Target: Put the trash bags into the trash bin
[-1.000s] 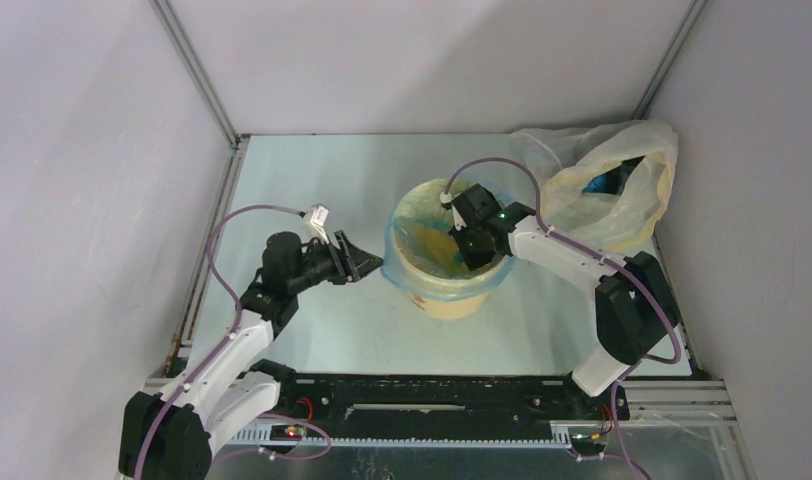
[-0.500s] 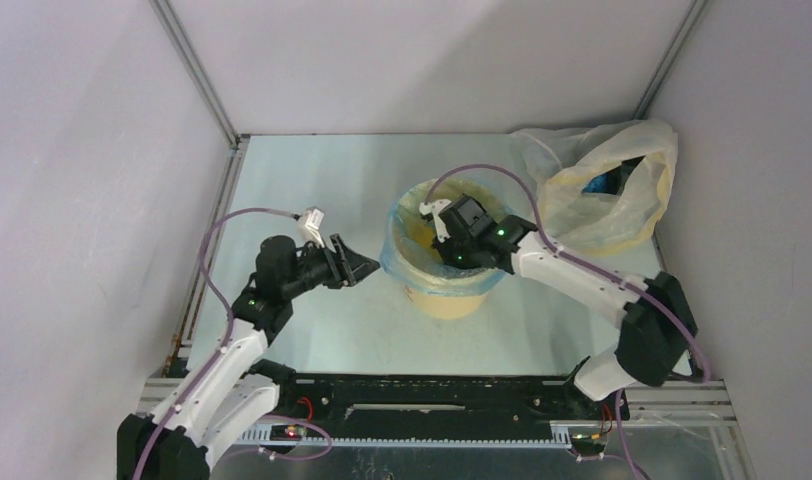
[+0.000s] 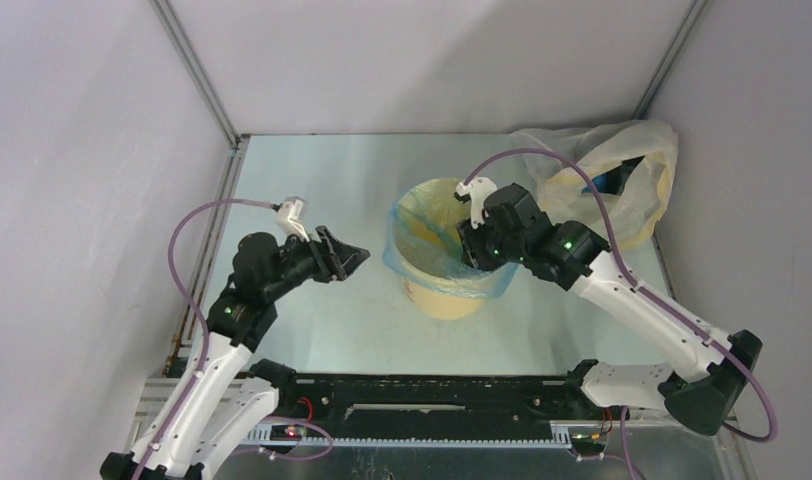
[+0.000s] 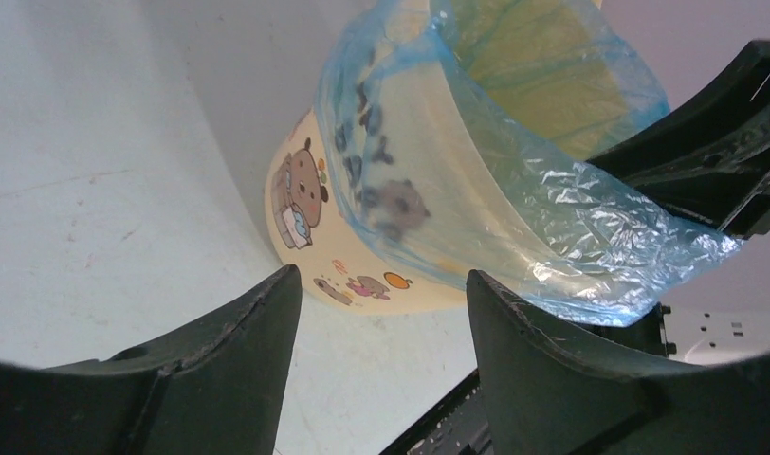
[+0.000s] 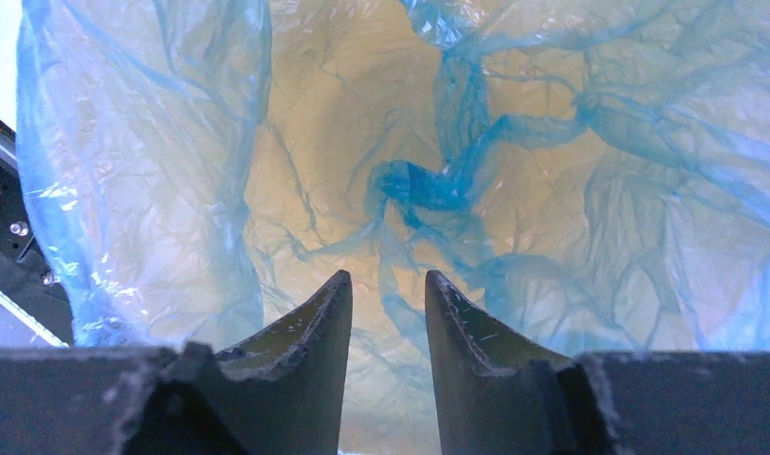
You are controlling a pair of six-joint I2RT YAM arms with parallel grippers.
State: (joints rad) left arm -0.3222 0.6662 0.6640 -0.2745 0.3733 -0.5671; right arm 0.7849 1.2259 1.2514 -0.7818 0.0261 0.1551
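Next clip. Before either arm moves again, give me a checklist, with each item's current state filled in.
1. Yellow bin upright: ok.
2. Blue trash bag inside the bin, its edge folded over the near and left rim: ok.
3. Fold over the rim under the right arm: cannot tell, hidden.
4. Left gripper open, beside the bin, apart from the bag: ok.
5. Right gripper inside the bin, jaws apart, nothing between them: ok.
6. Film lying smooth inside: not ok, bunched into a twist mid-bin.
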